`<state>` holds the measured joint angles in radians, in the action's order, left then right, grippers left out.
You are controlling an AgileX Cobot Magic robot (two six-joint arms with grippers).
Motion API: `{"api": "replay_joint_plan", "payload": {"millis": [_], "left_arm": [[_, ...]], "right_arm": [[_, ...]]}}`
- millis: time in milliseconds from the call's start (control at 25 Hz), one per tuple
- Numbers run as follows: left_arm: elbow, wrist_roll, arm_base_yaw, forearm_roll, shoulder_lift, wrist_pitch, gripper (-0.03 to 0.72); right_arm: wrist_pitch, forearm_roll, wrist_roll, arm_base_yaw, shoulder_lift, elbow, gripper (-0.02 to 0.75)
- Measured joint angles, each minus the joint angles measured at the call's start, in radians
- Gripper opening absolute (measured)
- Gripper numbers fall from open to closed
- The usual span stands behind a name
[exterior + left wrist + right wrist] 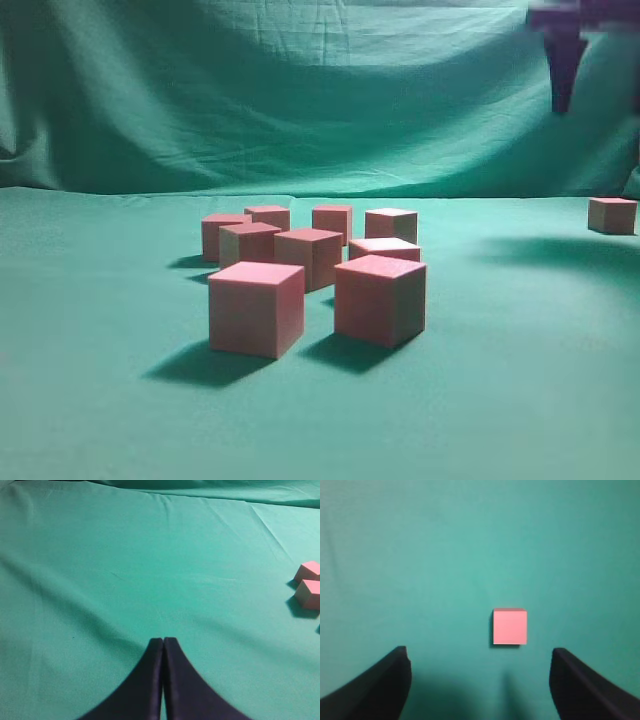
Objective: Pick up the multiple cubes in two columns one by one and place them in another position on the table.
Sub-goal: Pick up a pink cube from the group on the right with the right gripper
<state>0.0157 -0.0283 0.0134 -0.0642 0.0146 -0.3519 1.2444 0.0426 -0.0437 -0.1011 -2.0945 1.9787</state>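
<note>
So the right claw (480, 680) was spread wide with nothing in it, hanging well above the table (100, 400). From the wrist camera you could see both dark fingers (375, 685) at the bottom corners, and one lone cube (510, 626) sat flat on the green cloth below, between the fingers' lines but a bit closer to the right-hand one, and ahead of the tips. Not touching either finger, clearly apart from both. In the exterior view that same single cube (612, 215) was off at the far right edge of the table, and the right claw (562, 60) showed up as a blurry dark shape high above it, slightly to its left.

The left claw (163, 642) was closed tight, fingers pressed together with nothing between them, hovering over bare cloth. From its camera, two cubes (308, 593) peeked in at the right edge, well off to the right of the fingertips and a bit ahead of them.

The rest of the cubes were bunched in a group (315, 265) mid-table, nine of them as far as I could count, roughly in two rows running away from the camera, well apart from the lone one. The two nearest ones were the biggest in view, with a gap between them. Draped green backdrop (300, 90) behind everything.
</note>
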Motion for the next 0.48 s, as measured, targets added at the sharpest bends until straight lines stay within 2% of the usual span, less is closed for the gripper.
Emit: {"api": "replay_joint_plan", "payload": {"millis": [200, 360, 480], "left_arm": [[0.0, 0.0, 0.0, 0.0, 0.0, 0.0, 0.0], [0.0, 0.0, 0.0, 0.0, 0.0, 0.0, 0.0], [0.0, 0.0, 0.0, 0.0, 0.0, 0.0, 0.0]], "right_arm": [[-0.004, -0.019, -0.008, -0.002, -0.113, 0.0, 0.559], [-0.007, -0.106, -0.026, -0.002, -0.174, 0.0, 0.559], [-0.007, -0.123, -0.026, -0.002, -0.186, 0.0, 0.559]]}}
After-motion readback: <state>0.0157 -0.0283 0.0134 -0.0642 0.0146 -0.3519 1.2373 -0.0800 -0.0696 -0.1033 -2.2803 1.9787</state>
